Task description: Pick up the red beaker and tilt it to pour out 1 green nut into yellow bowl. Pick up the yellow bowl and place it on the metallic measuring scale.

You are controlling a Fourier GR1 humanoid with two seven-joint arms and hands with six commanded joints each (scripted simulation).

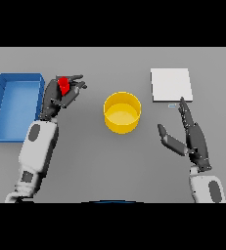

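The left arm rises from the lower left of the frame, its white and grey forearm slanting up and slightly right. The left hand sits in the upper left, its dark fingers and thumb curled round the red beaker, which shows only partly between them. The right arm enters at the lower right corner. The right hand lies in the right middle of the frame, fingers straight and pointing up, thumb spread out toward the left.
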